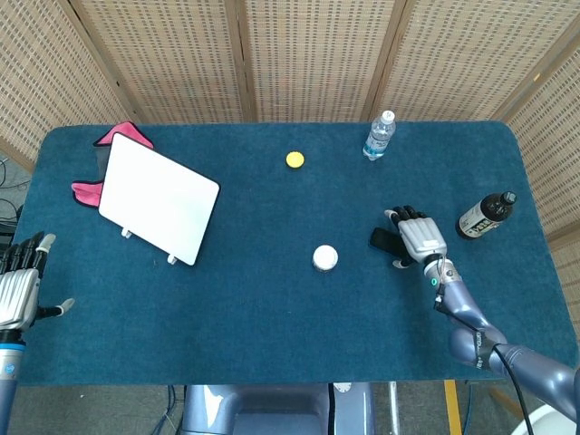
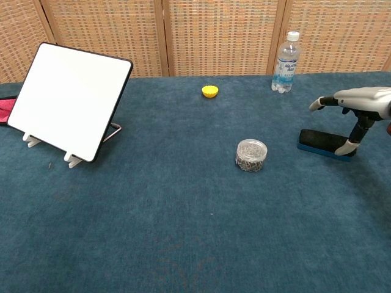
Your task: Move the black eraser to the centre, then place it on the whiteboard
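Chest view: right hand (image 2: 357, 108) over black eraser (image 2: 321, 142)

Right robot hand (image 2: 357, 107) over black eraser (image 2: 322, 143), thumb at near edge; whiteboard (image 2: 68, 101) propped far left.

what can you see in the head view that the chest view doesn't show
Only the head view shows the left hand, open at the table's near left edge, the dark bottle standing at the far right, and most of the pink cloth behind the whiteboard.

Only the chest view shows the whiteboard's wire stand and the contents of the small clear jar.

Both show the right hand over the black eraser, the water bottle and the yellow cap.
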You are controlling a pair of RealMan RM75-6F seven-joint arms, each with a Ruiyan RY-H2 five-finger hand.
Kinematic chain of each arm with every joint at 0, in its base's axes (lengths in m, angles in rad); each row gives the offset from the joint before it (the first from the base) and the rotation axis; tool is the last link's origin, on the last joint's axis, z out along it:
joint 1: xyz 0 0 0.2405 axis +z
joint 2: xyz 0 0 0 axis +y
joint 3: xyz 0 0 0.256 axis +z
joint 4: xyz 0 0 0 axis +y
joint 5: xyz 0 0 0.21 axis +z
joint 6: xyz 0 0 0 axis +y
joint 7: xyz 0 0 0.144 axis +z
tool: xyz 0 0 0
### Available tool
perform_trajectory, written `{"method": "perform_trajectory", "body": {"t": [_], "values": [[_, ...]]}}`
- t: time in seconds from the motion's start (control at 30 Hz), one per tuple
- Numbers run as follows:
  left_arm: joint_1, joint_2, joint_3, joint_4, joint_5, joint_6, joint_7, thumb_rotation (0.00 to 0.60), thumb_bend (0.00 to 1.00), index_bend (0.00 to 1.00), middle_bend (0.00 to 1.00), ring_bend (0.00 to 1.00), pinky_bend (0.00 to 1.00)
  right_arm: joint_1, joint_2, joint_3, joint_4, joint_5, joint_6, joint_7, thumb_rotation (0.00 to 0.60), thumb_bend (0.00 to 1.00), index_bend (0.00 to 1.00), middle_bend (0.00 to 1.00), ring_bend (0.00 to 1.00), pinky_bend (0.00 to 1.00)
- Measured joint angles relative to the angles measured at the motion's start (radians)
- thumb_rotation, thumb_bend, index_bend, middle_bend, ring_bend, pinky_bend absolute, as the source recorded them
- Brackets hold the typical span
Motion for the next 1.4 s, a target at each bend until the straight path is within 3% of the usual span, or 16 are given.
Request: {"method": "perform_trajectory", "body": {"t": [0.3,0.37,0.5,0.63,0.83,1.07,1.17,1.27,1.4], "values": [[-0.006,0.001,-0.003,0.001,-0.019,-0.001,-0.002,0.600,0.01,0.00,0.00,0.00,0.00,0.037,-0.105,-0.026,0.159,0.011,0.017,-0.064,0.600,0.05,0.30,0.30,0.26,0.35],[-0.006,0.002,-0.002,0.000,-0.020,0.000,-0.003,0.600,0.01,0.00,0.00,0.00,0.00,0.045,-0.130,-0.032,0.194,0.014,0.014,-0.073,0.600,0.09,0.36,0.38,0.34,0.41],[-0.006,0.005,0.000,-0.003,-0.020,0.002,-0.008,0.600,0.01,0.00,0.00,0.00,0.00,0.047,-0.150,-0.036,0.217,-0.003,0.033,-0.069,0.600,0.17,0.48,0.53,0.50,0.53],[-0.007,0.008,0.002,-0.003,-0.019,0.000,-0.014,0.600,0.01,0.00,0.00,0.00,0.00,0.038,-0.148,-0.037,0.208,-0.053,0.080,-0.030,0.600,0.24,0.53,0.59,0.55,0.58],[-0.008,0.012,0.005,-0.005,-0.017,0.000,-0.022,0.600,0.01,0.00,0.00,0.00,0.00,0.021,-0.085,-0.034,0.080,-0.139,0.146,0.041,0.600,0.31,0.53,0.60,0.56,0.58],[-0.012,0.012,0.008,-0.005,-0.015,-0.006,-0.022,0.600,0.01,0.00,0.00,0.00,0.00,0.020,0.045,-0.046,-0.227,-0.272,0.199,0.039,0.600,0.31,0.53,0.61,0.57,0.58],[-0.016,0.011,0.009,-0.005,-0.018,-0.010,-0.018,0.600,0.01,0.00,0.00,0.00,0.00,0.038,0.069,-0.048,-0.306,-0.302,0.201,-0.013,0.600,0.31,0.53,0.61,0.57,0.58],[-0.019,0.010,0.011,-0.005,-0.020,-0.015,-0.015,0.600,0.01,0.00,0.00,0.00,0.00,0.079,0.050,-0.034,-0.343,-0.280,0.178,-0.100,0.600,0.32,0.53,0.61,0.57,0.58],[-0.020,0.011,0.010,-0.002,-0.024,-0.017,-0.019,0.600,0.01,0.00,0.00,0.00,0.00,0.149,-0.020,-0.006,-0.359,-0.167,0.155,-0.243,0.600,0.34,0.53,0.61,0.57,0.58]]}}
